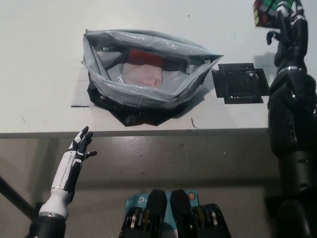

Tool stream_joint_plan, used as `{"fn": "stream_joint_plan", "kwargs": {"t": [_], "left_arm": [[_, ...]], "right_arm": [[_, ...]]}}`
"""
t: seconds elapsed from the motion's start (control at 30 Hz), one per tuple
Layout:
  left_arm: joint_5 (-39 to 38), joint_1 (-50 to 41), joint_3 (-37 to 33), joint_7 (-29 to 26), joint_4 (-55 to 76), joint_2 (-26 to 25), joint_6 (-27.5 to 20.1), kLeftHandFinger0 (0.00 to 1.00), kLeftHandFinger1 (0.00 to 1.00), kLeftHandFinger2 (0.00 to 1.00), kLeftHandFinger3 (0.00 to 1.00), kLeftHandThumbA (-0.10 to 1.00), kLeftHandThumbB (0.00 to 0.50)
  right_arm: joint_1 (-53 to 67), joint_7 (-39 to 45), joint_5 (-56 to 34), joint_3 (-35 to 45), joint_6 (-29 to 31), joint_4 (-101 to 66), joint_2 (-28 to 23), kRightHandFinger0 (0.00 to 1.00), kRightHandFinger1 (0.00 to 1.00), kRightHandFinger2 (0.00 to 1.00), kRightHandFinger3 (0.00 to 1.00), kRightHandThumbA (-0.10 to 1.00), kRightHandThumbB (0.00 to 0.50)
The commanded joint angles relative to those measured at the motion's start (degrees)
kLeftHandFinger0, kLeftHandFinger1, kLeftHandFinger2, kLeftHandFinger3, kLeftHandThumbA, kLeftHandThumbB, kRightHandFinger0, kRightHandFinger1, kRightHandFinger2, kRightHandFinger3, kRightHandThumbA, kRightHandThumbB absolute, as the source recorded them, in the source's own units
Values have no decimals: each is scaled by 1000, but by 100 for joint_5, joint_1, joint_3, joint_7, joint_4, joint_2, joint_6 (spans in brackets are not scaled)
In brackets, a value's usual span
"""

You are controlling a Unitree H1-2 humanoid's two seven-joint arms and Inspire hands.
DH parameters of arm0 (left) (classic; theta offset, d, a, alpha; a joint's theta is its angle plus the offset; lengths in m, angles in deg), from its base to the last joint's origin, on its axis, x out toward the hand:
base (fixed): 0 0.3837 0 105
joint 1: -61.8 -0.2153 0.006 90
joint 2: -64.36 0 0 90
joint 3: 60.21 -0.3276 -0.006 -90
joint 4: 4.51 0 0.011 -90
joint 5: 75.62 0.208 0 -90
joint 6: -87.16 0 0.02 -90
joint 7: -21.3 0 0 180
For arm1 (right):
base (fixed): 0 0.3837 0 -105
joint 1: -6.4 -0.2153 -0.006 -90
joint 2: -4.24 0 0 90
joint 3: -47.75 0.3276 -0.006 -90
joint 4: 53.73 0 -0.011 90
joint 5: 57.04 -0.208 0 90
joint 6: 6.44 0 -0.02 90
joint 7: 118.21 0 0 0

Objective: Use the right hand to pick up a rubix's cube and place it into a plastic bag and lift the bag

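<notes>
Holding the multicoloured rubix's cube point(265, 11) clamped in its fingers, your black right hand point(287, 22) sits raised at the top right corner, above the white table point(39, 59) and the black taped square point(240, 83). You can see the open grey plastic bag point(148, 74) well apart to the left. Your white left hand point(81, 144) rests below the table edge, fingers apart.

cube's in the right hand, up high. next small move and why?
Probably carry the Rubik's cube leftward toward the open plastic bag: the right robot hand holds it raised at the far right, above the black tape patch, well clear of the bag's mouth.
</notes>
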Motion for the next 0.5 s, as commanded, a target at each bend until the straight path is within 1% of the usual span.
{"fn": "stream_joint_plan", "kwargs": {"t": [0.0, 0.03, 0.07, 0.1, 0.17, 0.2, 0.23, 0.27, 0.3, 0.37, 0.4, 0.43, 0.47], "left_arm": [[34, 110, 20, 4, 133, -94, -247, 842, 1000, 1000, 1000, 1000, 111], [42, 102, 12, 7, 139, -91, -235, 845, 1000, 1000, 1000, 1000, 111], [43, 99, 9, 9, 144, -89, -228, 845, 1000, 1000, 1000, 1000, 112], [30, 96, 10, 14, 149, -82, -208, 850, 1000, 1000, 1000, 1000, 106], [22, 95, 15, 13, 140, -77, -209, 850, 1000, 1000, 1000, 1000, 105], [34, 93, 8, 16, 150, -81, -206, 847, 1000, 1000, 1000, 1000, 104], [37, 92, 6, 18, 153, -83, -205, 846, 1000, 1000, 1000, 1000, 104], [33, 94, 3, 26, 170, -82, -180, 845, 1000, 1000, 1000, 1000, 107], [33, 104, 1, 26, 181, -78, -163, 836, 1000, 1000, 1000, 1000, 108], [62, 107, -5, 20, 190, -87, -162, 834, 1000, 1000, 1000, 1000, 106], [68, 118, -7, 24, 197, -94, -156, 833, 1000, 1000, 1000, 1000, 99], [48, 120, -5, 43, 209, -98, -127, 846, 1000, 1000, 1000, 1000, 96], [40, 120, -4, 48, 212, -99, -118, 848, 1000, 1000, 1000, 1000, 96]], "right_arm": [[-675, 594, -1541, 66, -1205, -1967, 282, 0, 308, 892, 937, -100, 66], [-700, 638, -1469, -92, -1237, -2078, 386, 0, 285, 863, 863, -100, 100], [-707, 644, -1460, -135, -1258, -2112, 419, 0, 274, 860, 829, -100, 108], [-710, 699, -1395, -256, -1277, -2141, 469, 0, 281, 832, 808, -100, 111], [-707, 799, -1222, -455, -1206, -2103, 524, 0, 296, 809, 781, -100, 121], [-703, 864, -1046, -637, -1177, -2037, 554, 0, 333, 836, 727, -100, 134], [-698, 872, -1012, -687, -1183, -2031, 556, 0, 325, 838, 711, -100, 129], [-702, 904, -922, -813, -1124, -1952, 588, 0, 303, 822, 658, -100, 132], [-722, 930, -813, -936, -1033, -1828, 638, 0, 266, 790, 657, -100, 148], [-742, 942, -708, -1092, -976, -1693, 673, 0, 265, 788, 667, -100, 152], [-755, 963, -692, -1150, -941, -1620, 676, 0, 258, 779, 669, -100, 147], [-775, 1003, -563, -1297, -852, -1429, 698, 0, 286, 845, 685, -100, 143], [-779, 1010, -512, -1355, -827, -1364, 705, 0, 290, 853, 687, -100, 142]]}}
